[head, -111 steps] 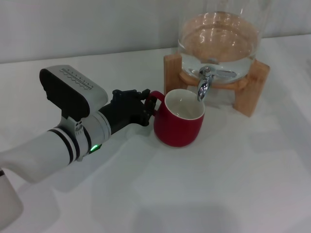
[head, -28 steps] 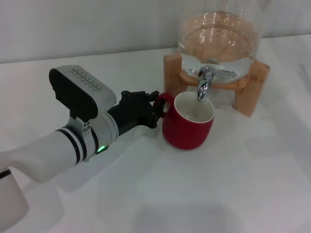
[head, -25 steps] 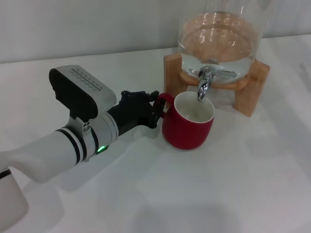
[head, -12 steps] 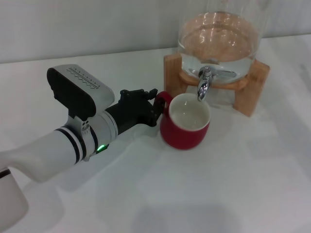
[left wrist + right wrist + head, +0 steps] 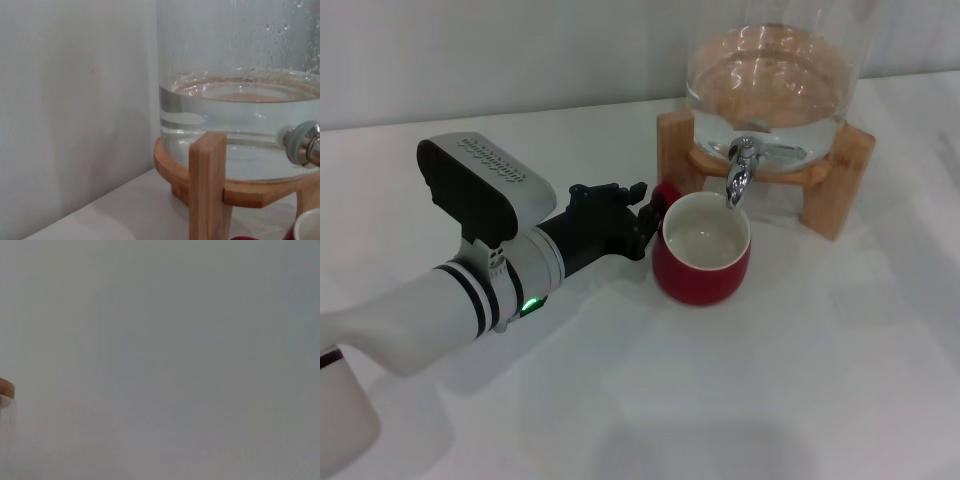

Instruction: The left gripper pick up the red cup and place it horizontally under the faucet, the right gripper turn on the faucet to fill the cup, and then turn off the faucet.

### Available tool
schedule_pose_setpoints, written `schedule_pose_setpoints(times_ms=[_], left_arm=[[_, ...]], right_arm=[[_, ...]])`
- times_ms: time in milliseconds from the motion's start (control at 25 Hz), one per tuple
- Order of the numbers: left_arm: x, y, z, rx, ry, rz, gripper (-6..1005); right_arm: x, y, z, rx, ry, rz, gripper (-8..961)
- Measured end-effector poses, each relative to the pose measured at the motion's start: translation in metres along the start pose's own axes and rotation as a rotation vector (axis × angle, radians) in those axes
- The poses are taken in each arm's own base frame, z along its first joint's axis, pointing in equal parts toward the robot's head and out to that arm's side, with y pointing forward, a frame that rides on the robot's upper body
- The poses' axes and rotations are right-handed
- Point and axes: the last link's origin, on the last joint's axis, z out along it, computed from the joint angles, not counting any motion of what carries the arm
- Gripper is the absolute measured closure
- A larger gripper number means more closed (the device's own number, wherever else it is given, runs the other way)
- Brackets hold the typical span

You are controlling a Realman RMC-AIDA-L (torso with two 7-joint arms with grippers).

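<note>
The red cup (image 5: 701, 272) stands upright on the white table with its white inside facing up, its rim just below the faucet (image 5: 740, 176). The chrome faucet points down over the cup's far edge. My left gripper (image 5: 645, 213), a black claw on a silver-grey arm, is shut on the cup's small red handle (image 5: 667, 193) from the left. In the left wrist view the cup's rim (image 5: 309, 229) shows at the lower corner, below the faucet's base (image 5: 302, 144). The right gripper is out of view.
The clear glass dispenser (image 5: 772, 75), part full of water, sits on a wooden stand (image 5: 848, 175) at the back of the table, close to a pale wall. The stand's leg (image 5: 210, 190) is near my left wrist.
The left gripper has shifted the cup slightly right and levelled it, so its mouth now faces straight up under the faucet.
</note>
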Motion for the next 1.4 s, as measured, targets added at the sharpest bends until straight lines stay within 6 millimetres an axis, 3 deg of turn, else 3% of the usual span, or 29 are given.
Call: schedule_pose_setpoints(times_ms=[640, 1400], left_arm=[[0.0, 0.004, -0.001, -0.011, 0.006, -0.026, 764], [-0.031, 0.011, -0.052, 0.103, 0.095, -0.06, 751]], right_arm=[[0.0, -0.002, -0.005, 0.004, -0.004, -0.001, 280], [0.0, -0.005, -0.007, 0.011, 0.005, -0.005, 280]])
